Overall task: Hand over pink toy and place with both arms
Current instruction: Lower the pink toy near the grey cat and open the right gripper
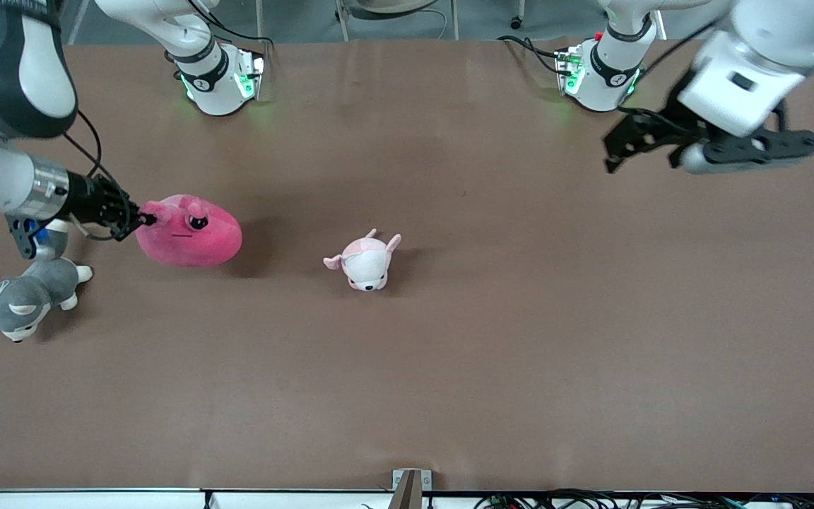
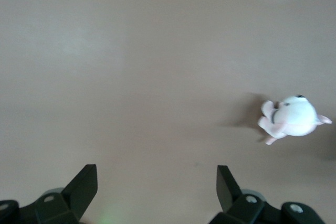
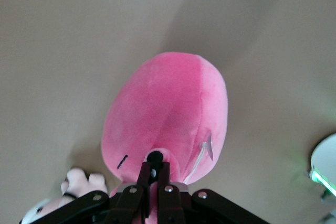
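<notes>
Over table: right claw [image 1: 144, 219] clamped on pink toy [image 1: 191, 237]; left claw [image 1: 644, 152] apart.

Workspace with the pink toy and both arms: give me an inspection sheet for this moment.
Surface: brown table, bare towards the near edge.
Job's things: pink toy at the right arm's end, pinched at one ear.
Clutter: pale pink-and-white plush mid-table; grey-and-white plush dog nearer the front camera than the pink toy.
Grippers: right claw shut on the pink toy; left claw open, over bare table at the left arm's end.
Cables: black leads at both bases and along the table's near edge.
Surroundings: grey floor and chair legs beyond the table's far edge.
</notes>
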